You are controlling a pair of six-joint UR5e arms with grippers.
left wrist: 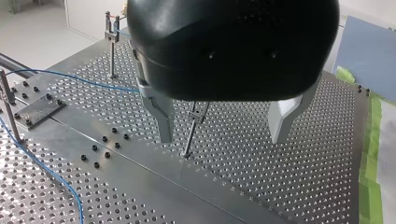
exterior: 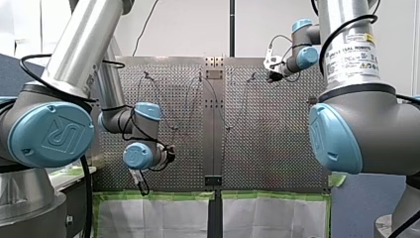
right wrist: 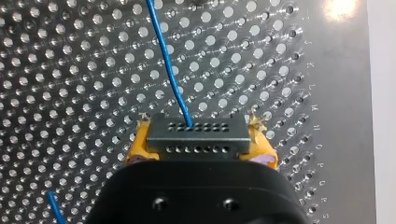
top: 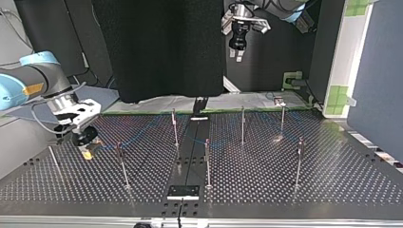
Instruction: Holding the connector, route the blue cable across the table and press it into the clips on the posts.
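Two arms, one busy: the right gripper (right wrist: 200,144) pinches the connector (right wrist: 196,133) between its yellow pads (right wrist: 138,148), just beside the end post (top: 122,166). From it the blue cable (right wrist: 169,70) runs past that post toward the others (whether it sits in this post's clip (top: 118,146), I cannot tell). Late in the routing, I'd judge. Next it wants the line kept taut and pressed down into that clip. The left gripper (left wrist: 222,136) hangs spread and empty, well apart from that post.
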